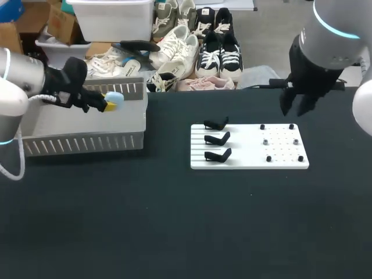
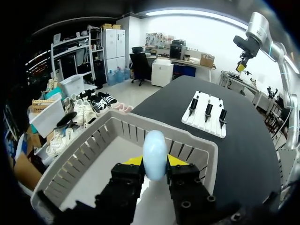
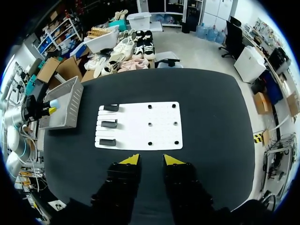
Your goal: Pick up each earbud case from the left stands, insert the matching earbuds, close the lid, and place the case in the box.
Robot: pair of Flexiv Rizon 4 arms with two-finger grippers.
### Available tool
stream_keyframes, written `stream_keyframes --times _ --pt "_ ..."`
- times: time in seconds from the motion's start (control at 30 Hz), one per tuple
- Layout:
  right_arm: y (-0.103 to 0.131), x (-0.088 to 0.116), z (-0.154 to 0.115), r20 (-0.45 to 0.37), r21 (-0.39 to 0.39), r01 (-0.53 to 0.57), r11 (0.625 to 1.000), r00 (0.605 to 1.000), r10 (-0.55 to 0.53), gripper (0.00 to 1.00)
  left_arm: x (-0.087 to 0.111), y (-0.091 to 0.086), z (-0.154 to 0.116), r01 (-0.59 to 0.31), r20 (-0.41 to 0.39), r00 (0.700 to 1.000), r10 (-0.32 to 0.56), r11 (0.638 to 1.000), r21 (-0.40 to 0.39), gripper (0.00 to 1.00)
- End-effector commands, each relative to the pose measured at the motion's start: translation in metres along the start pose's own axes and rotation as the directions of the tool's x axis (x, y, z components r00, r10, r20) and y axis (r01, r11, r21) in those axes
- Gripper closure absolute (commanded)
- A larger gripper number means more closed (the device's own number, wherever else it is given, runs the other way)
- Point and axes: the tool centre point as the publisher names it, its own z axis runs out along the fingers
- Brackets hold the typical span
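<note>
so my left gripper (image 1: 109,105) is pinching the light-blue earbud case (image 1: 115,97) right over the grey box (image 1: 87,142) at the upper left of the frame, and my right gripper (image 1: 295,109) hangs in the upper right with its fingers spread, near the white board (image 1: 285,163) with three black stands (image 1: 217,139).

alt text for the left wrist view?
The left gripper is shut on a pale blue earbud case over the grey slatted box. Beyond it, a white board with three black stands lies on the black table.
</note>
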Motion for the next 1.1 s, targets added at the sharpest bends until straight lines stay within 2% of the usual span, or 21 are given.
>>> stream_keyframes --times 0.03,0.07,0.13,0.17,0.2,0.33,0.53,0.6,0.77,0.93,1.1 --pt "-0.004 0.006 -0.003 0.013 0.0 -0.005 1.0 1.0 0.005 0.73 0.001 0.005 0.014 0.013 -0.098 0.995 -0.002 0.994 0.108 1.0" --pt "-0.005 0.006 -0.003 0.013 0.0 -0.006 1.0 1.0 0.006 0.73 0.002 0.003 0.014 0.016 -0.109 0.994 -0.003 0.993 0.117 0.99" --pt "-0.005 0.006 -0.002 0.013 0.001 -0.009 1.0 1.0 0.009 0.73 0.003 0.001 0.015 0.018 -0.112 0.994 -0.003 0.991 0.131 0.54" --pt "-0.005 0.006 -0.002 0.012 0.001 -0.009 1.0 1.0 0.009 0.73 0.003 0.0 0.014 0.02 -0.117 0.993 -0.005 0.991 0.132 0.11" --pt "-0.005 0.006 -0.002 0.012 0.001 -0.009 1.0 1.0 0.009 0.73 0.003 -0.001 0.014 0.02 -0.112 0.994 -0.005 0.991 0.134 0.0" --pt "-0.005 0.002 -0.002 0.015 -0.002 -0.005 1.0 1.0 0.005 0.73 -0.003 -0.005 0.007 -0.003 -0.095 0.995 0.016 0.99 0.139 0.0" --pt "-0.008 -0.007 -0.013 0.065 -0.006 0.001 1.0 0.998 -0.001 0.71 -0.024 -0.012 -0.029 -0.085 0.01 0.996 0.084 0.995 0.048 0.0" --pt "-0.012 -0.01 -0.017 0.082 -0.006 -0.002 1.0 0.997 0.002 0.71 -0.031 -0.018 -0.038 -0.108 0.019 0.994 0.107 0.994 0.032 0.0" --pt "-0.026 -0.019 -0.022 0.121 -0.004 -0.015 1.0 0.993 0.015 0.71 -0.041 -0.048 -0.052 -0.132 0.112 0.985 0.133 0.991 -0.016 0.0" --pt "-0.05 -0.028 -0.025 0.161 -0.036 -0.034 0.999 0.986 0.039 0.69 -0.042 -0.085 -0.043 -0.126 0.143 0.982 0.124 0.992 0.005 0.0" --pt "-0.074 -0.03 -0.018 0.18 -0.091 -0.058 0.994 0.981 0.073 0.59 -0.038 -0.122 -0.031 -0.094 0.185 0.979 0.088 0.995 0.02 0.0"
